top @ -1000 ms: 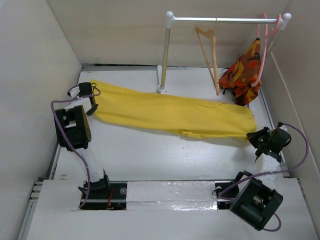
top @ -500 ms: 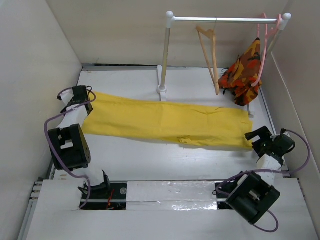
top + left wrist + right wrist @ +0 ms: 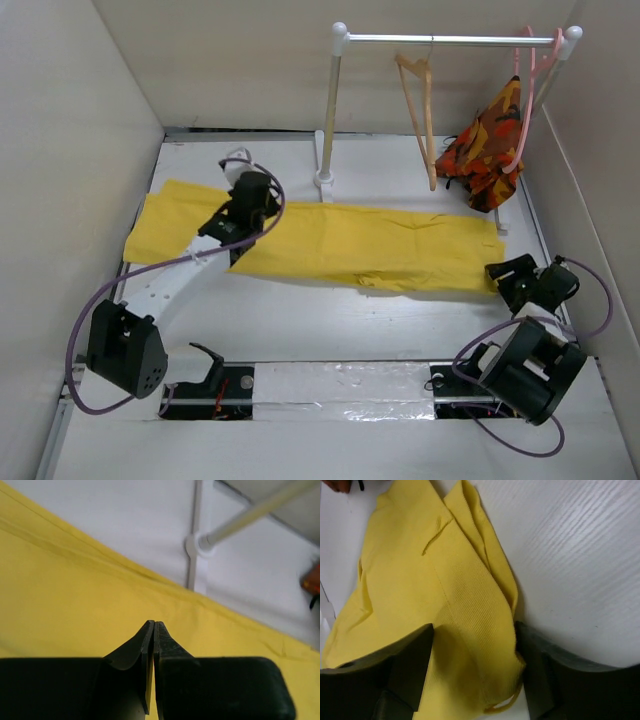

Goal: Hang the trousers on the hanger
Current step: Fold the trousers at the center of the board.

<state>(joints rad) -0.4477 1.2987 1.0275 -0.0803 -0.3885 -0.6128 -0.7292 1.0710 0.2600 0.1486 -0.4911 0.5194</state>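
Note:
The yellow trousers (image 3: 380,245) lie flat across the table from left to right. My left gripper (image 3: 258,195) hovers over their left part, shut and empty; in the left wrist view its closed tips (image 3: 154,626) sit above yellow cloth (image 3: 75,590). My right gripper (image 3: 502,272) is at the trousers' right end. In the right wrist view it (image 3: 475,665) is open, with the ribbed waistband (image 3: 470,610) lying between the fingers. The tan wooden hanger (image 3: 422,110) hangs on the rail, empty.
The clothes rack has a metal rail (image 3: 450,40), a post (image 3: 330,100) and a base (image 3: 323,180) just behind the trousers; the base also shows in the left wrist view (image 3: 196,545). A pink hanger (image 3: 527,80) carries an orange-red patterned garment (image 3: 485,145). Walls close in on both sides.
My left gripper has left the trousers' left end and swung right, over the cloth. The left end has dropped flat on the table. My right gripper stays at the right end.

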